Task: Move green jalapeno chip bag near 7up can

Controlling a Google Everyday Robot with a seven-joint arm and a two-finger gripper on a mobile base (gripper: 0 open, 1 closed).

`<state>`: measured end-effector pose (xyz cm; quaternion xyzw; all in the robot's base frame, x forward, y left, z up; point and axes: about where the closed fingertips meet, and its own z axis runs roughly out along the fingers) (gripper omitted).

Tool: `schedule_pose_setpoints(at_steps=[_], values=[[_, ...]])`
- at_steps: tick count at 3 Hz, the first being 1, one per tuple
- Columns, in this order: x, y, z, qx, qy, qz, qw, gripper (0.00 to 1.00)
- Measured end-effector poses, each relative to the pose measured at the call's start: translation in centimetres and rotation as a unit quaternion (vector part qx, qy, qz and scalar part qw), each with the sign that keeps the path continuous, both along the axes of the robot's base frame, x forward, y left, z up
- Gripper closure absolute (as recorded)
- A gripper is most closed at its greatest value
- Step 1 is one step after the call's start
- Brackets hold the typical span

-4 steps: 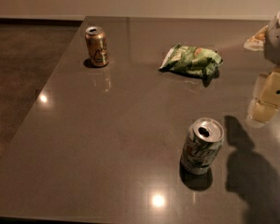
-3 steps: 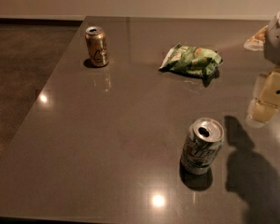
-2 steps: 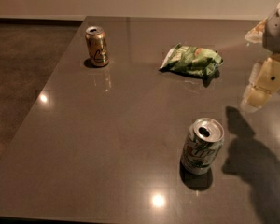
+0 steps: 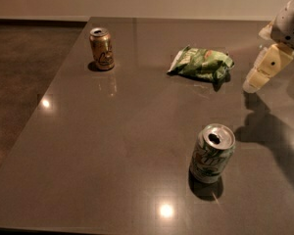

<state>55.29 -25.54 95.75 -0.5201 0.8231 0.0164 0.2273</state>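
The green jalapeno chip bag (image 4: pixel 202 62) lies flat on the dark table at the back, right of the middle. The 7up can (image 4: pixel 212 153) stands upright with its top open, nearer the front, well apart from the bag. My gripper (image 4: pixel 252 84) hangs from the white arm at the right edge, above the table just to the right of the bag and not touching it. It holds nothing that I can see.
A gold-brown can (image 4: pixel 102 48) stands upright at the back left. The grey table (image 4: pixel 112 146) has its left edge running diagonally, with brown floor beyond it. The arm's shadow falls on the table to the right of the 7up can.
My gripper has moved left and a little up, toward the chip bag. The bag and both cans have not moved.
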Motion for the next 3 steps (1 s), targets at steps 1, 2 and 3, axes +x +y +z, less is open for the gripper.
schedule_pose_setpoints(at_steps=[1,2,3], values=[[5.1,-0.6,-3.0,0.013,-0.010,-0.037,0.9992,0.00],[8.0,-0.8,-4.9,0.015,-0.019,-0.059,0.9979,0.00],[11.1,-0.4,-6.8,0.028,-0.019,-0.079,0.9963,0.00]])
